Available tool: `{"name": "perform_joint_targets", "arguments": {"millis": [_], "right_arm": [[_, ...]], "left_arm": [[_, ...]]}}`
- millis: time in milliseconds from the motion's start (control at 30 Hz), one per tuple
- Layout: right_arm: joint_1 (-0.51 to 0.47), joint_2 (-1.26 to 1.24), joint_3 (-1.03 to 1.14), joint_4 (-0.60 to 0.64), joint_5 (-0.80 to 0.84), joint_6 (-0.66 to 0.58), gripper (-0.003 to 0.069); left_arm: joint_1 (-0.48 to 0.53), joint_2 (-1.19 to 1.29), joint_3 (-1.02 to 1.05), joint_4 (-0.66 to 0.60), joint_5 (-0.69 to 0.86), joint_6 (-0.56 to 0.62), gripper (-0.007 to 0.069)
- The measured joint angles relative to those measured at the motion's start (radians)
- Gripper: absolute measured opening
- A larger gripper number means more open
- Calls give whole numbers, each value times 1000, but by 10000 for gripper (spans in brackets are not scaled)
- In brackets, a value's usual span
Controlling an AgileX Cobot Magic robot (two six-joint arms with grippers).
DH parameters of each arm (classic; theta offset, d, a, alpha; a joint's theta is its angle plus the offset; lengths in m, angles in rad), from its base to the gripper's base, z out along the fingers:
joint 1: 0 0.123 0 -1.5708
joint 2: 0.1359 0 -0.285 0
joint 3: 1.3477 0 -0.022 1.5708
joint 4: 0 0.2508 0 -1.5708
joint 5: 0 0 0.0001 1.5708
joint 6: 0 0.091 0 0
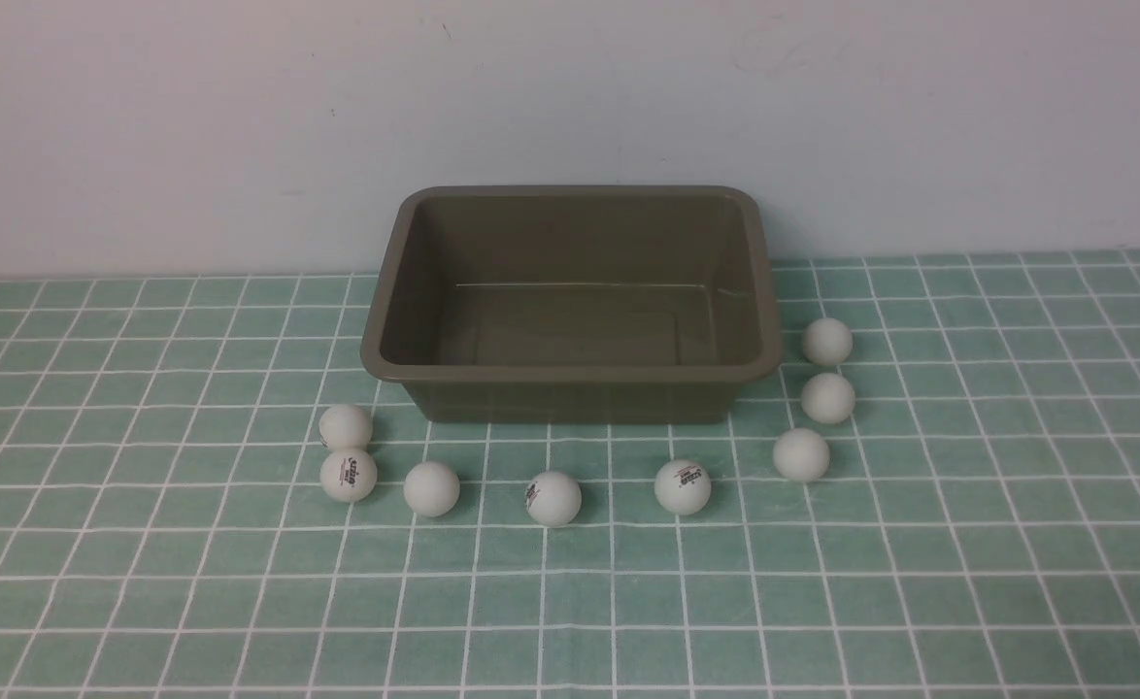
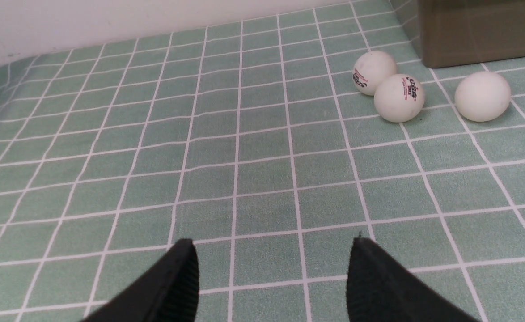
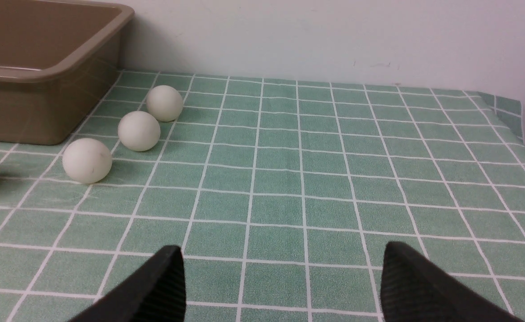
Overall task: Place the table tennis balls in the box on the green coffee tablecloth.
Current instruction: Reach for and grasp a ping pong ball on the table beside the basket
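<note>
Mint-green grid-lined tablecloth [image 1: 143, 582] carries eight small white plastic table tennis balls [image 1: 553, 498] outside the olive-brown plastic box [image 1: 570, 373], strung from its near-left corner along its front to its right wall. Both the left fingers [image 2: 173, 286] and the right fingers [image 3: 155, 290] stand apart, gripping nothing.

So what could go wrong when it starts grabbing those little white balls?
The ball left of the box touches its neighbour; the left hand closing on one may send the other rolling off. The middle ball of the three right of the box has neighbours close by, so the right hand has little room. Any ball dropped short of the box could roll far across the cloth.
</note>
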Motion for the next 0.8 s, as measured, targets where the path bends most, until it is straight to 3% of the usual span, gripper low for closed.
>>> {"name": "perform_joint_targets", "arguments": {"millis": [800], "right_arm": [[0, 0, 6, 32, -50, 9, 531]], "left_arm": [[0, 0, 0, 0, 0, 0, 405]]}}
